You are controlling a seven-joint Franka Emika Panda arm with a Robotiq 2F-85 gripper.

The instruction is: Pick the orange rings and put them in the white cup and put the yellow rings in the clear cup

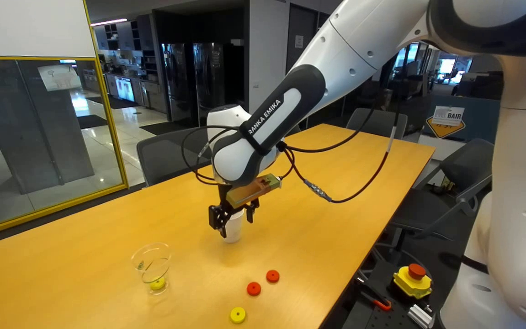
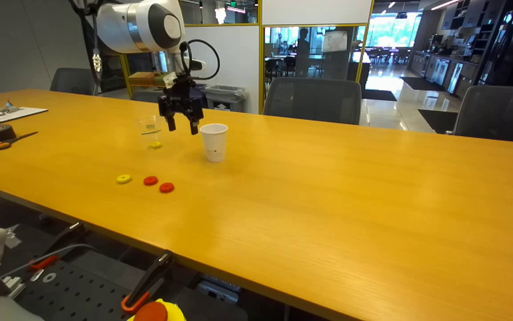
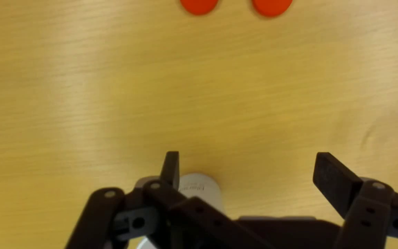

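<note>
While the gripper [image 3: 248, 159] hangs over the wooden table [image 3: 81, 103] with its two fingers spread wide and holding nothing, the white cup [image 2: 215, 143] stands upright just beside one finger; whether the two touch cannot be told. Farther out, from the gripper toward the robot's base [image 1: 491, 274], two orange rings [image 1: 253, 289] lie flat, side by side with a gap, roughly in line with the opening between the fingers. Being round, they offer no long axis to match, yet their row runs roughly along the direction in which the fingers close. The coming move probably calls for travel toward the base and down, with one finger dropping into that gap. Past the finger opposite the white cup stands the clear cup [image 1: 153, 266], a yellow ring [image 1: 157, 283] visible through its base. Farthest, beyond the orange pair, another yellow ring [image 1: 238, 315] lies loose.
</note>
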